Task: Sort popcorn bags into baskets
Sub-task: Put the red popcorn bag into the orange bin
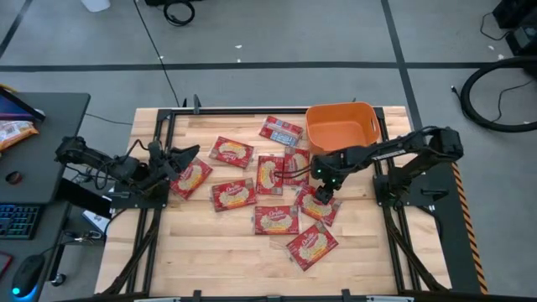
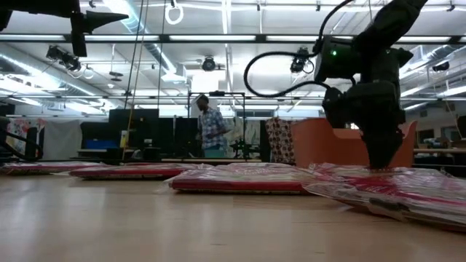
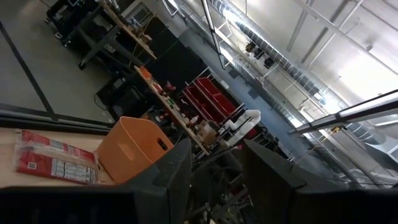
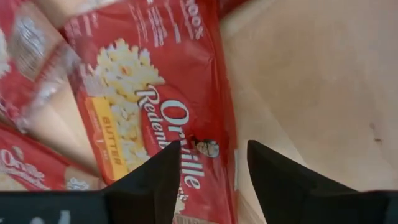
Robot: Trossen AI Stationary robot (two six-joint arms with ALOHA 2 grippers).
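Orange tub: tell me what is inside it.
In the high view the orange tub shows only its bare orange floor, no popcorn bags. The strip under its near wall is hidden.

Popcorn bags [image 1: 276, 220] scattered mid-table; basket [image 1: 340, 127] behind them at right; one bag [image 1: 281, 129] just left of basket

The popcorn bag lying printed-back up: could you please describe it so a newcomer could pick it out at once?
Start at the orange plastic tub at the far edge of the wooden table. Just left of it, apart from it, lies one flat red popcorn bag. Unlike the other bags with their cream popcorn pictures, it shows a bluish-grey panel.
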